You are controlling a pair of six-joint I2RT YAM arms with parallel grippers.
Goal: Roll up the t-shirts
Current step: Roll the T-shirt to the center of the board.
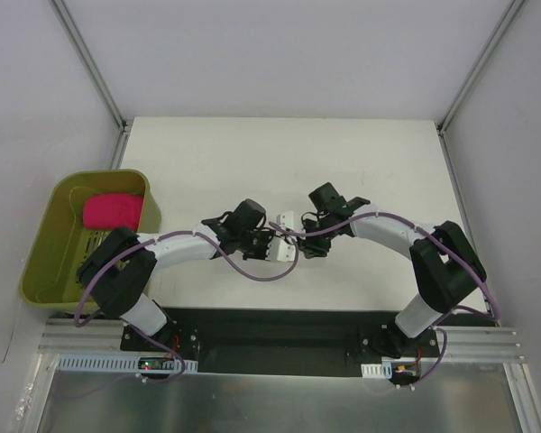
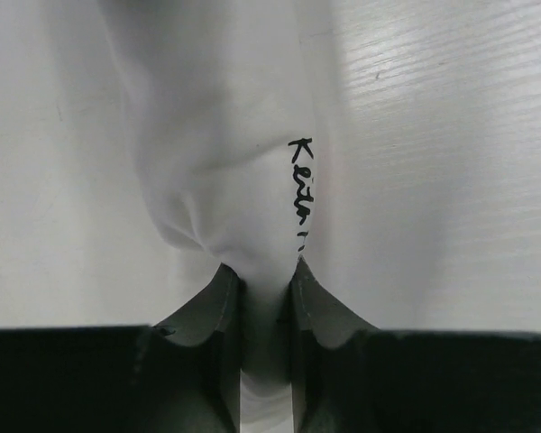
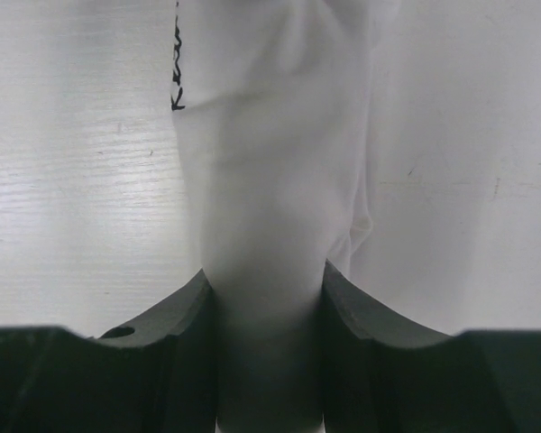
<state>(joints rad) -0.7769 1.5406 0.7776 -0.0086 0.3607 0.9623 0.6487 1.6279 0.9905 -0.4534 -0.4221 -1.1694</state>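
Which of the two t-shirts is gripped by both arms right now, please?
The white t-shirt, a roll pinched at each end by the left gripper and right gripper mid-table; the pink bundle lies untouched in the green bin.

Worktop: flat white table (image 1: 370, 162). The close views show a faint lengthwise grain and a few small dark specks.

Left edge of the table: olive-green rectangular plastic bin (image 1: 38, 262) with rounded corners, set slightly askew to the table edge. Slots are visible low in its inner wall.

Back corners: two grey metal frame posts, left (image 1: 90, 68) and right (image 1: 482, 68), running up out of view. Plain white enclosure walls (image 1: 270, 54) stand behind and to both sides.

Near edge: matte black base plate (image 1: 279, 332) lying on silver aluminium rails (image 1: 72, 341). A white slotted cable duct (image 1: 95, 363) sits beside it at left. Brushed metal sheet (image 1: 279, 401) nearest the camera.
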